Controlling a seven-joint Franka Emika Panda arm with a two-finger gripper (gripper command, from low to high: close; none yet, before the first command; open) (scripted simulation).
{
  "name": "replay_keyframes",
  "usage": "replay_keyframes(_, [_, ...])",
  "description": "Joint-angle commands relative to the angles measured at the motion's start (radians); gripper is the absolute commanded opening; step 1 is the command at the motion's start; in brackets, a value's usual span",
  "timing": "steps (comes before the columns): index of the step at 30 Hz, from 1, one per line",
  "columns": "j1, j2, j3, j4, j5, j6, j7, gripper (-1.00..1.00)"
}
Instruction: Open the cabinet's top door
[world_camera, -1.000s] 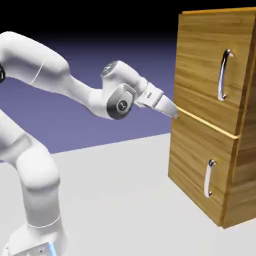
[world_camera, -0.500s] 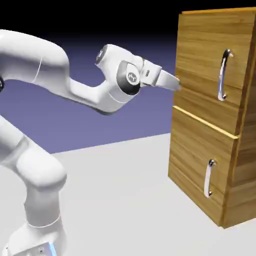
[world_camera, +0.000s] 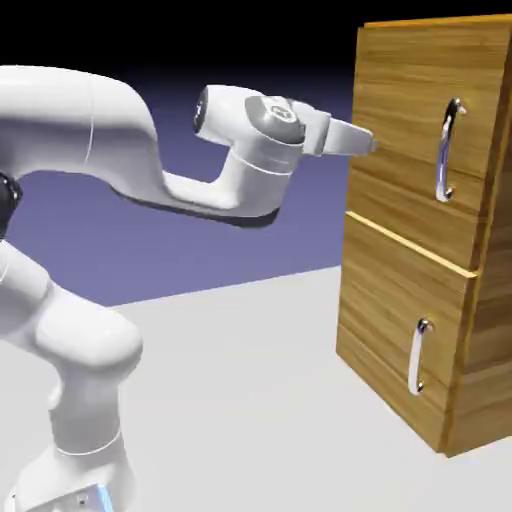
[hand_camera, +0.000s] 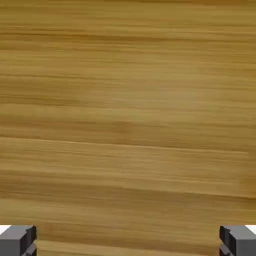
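The cabinet (world_camera: 490, 300) of light brown wood stands at the exterior view's right. Its top door (world_camera: 400, 120) is shut and carries a long curved silver bar handle (world_camera: 446, 150) near its right edge. My gripper (world_camera: 366, 143) points at the top door's left edge, about level with the handle's middle and well to the left of it. In the hand view, horizontal wood grain (hand_camera: 128, 110) fills the picture. The gripper (hand_camera: 128, 242) is open, with its two grey fingertips (hand_camera: 17, 240) far apart at the bottom corners and nothing between them.
Below the top door sits the lower panel (world_camera: 385, 330) with a short silver handle (world_camera: 417, 356), also shut. The white arm (world_camera: 110, 130) arches in from the left above the grey table (world_camera: 230, 400).
The hand has risen from the seam between the two panels to the top door's mid height and moved slightly right. The wrist has rolled and the elbow has sunk.
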Motion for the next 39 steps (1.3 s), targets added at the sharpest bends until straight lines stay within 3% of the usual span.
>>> replay_keyframes(1, [0.016, -0.004, -0.017, 0.011, -0.044, 0.0, 0.034, 0.0])
replay_keyframes(22, [0.341, -0.077, -0.367, 0.249, -0.957, 0.002, 0.741, 0.0])
replay_keyframes(30, [0.553, -0.02, -0.522, 0.394, -0.992, -0.012, 0.763, 0.0])
replay_keyframes(31, [0.554, -0.02, -0.523, 0.394, -0.992, -0.012, 0.763, -1.0])
replay_keyframes(39, [0.3, 0.029, -0.326, 0.243, -0.916, -0.106, 0.803, -1.0])
